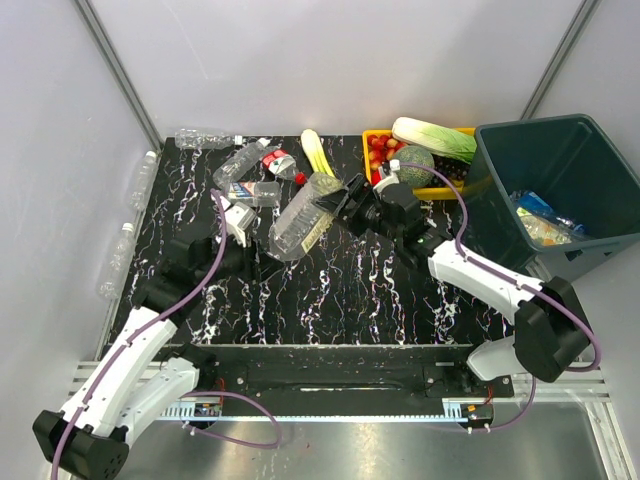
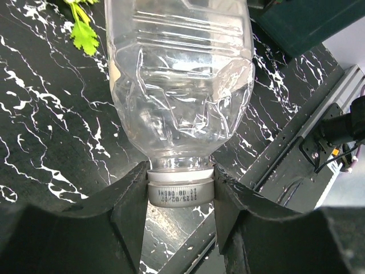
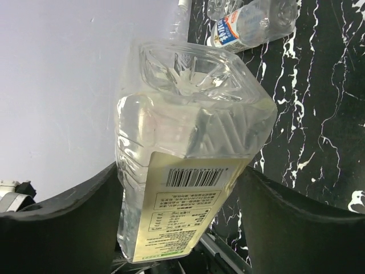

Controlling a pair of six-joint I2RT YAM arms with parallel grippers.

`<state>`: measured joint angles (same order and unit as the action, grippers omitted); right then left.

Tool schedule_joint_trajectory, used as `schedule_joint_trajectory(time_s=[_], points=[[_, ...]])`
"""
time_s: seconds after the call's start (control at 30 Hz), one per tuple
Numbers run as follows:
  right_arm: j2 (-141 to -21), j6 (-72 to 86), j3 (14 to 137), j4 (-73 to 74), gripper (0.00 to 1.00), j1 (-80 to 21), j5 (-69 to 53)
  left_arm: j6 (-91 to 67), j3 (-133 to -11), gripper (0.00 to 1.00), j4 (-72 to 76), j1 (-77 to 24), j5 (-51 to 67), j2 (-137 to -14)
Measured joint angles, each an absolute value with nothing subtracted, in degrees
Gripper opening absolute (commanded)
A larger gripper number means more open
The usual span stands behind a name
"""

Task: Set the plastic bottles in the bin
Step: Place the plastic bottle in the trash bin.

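A large clear square bottle [image 1: 300, 222] hangs tilted above the black marbled table, between my two arms. My left gripper [image 2: 180, 194] is shut on its white cap [image 2: 181, 191], neck end down. My right gripper [image 3: 179, 174] flanks the bottle's base end [image 3: 188, 142], and both fingers touch its sides beside the pale label. In the top view the left gripper [image 1: 255, 232] is at the bottle's lower end and the right gripper [image 1: 342, 195] at its upper end. More plastic bottles [image 1: 250, 175] lie at the back left. The dark teal bin [image 1: 500, 225] stands at the right with plastic wrappers inside.
A yellow tray [image 1: 372, 135] of vegetables, a cabbage [image 1: 432, 136], a green melon [image 1: 413, 165] and a celery stalk sit at the back middle. A bottle [image 1: 203, 137] lies at the back edge and two [image 1: 143, 180] beyond the left edge. A blue-labelled bottle [image 3: 239, 28] lies ahead.
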<state>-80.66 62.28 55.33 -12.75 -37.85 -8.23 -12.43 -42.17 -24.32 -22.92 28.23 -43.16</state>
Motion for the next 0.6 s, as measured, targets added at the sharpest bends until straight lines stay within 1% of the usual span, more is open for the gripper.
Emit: schedule_joint_trajectory(time_s=[0.03,0.1,0.17,0.23,0.27,0.3,0.37,0.4,0.6], points=[[-80.66,62.22,55.02,-13.67,0.62,-37.93,-8.01,-12.43,-42.17,0.05,-24.03,-22.92,28.21,-43.11],[-80.82,62.3,54.26,-15.2,0.54,-37.93,-7.46,-12.34,-42.19,0.21,-23.44,-22.87,27.94,-43.11],[-80.93,62.43,53.8,-16.03,0.48,-37.95,-7.09,-12.23,-42.19,0.35,-23.27,-22.87,27.59,-43.09],[-80.93,62.72,52.95,-17.89,0.46,-37.98,-6.79,-11.97,-42.19,0.56,-22.94,-22.87,27.11,-42.78],[-80.93,62.94,52.4,-19.09,0.45,-38.0,-6.68,-11.94,-42.19,0.68,-22.94,-22.87,26.87,-42.41],[-80.79,63.02,51.96,-20.18,0.45,-38.11,-6.55,-12.01,-42.19,0.76,-23.0,-22.9,26.74,-41.91],[-79.99,62.3,51.07,-21.91,0.45,-38.24,-5.78,-12.38,-42.19,0.96,-23.05,-22.94,26.61,-41.23],[-79.24,61.34,50.83,-22.17,0.45,-38.26,-5.04,-12.38,-42.19,0.99,-23.07,-22.94,26.44,-40.77],[-72.01,50.54,53.06,-19.9,0.46,-37.65,-0.6,-12.53,-42.19,0.99,-23.55,-22.94,23.22,-38.39]])
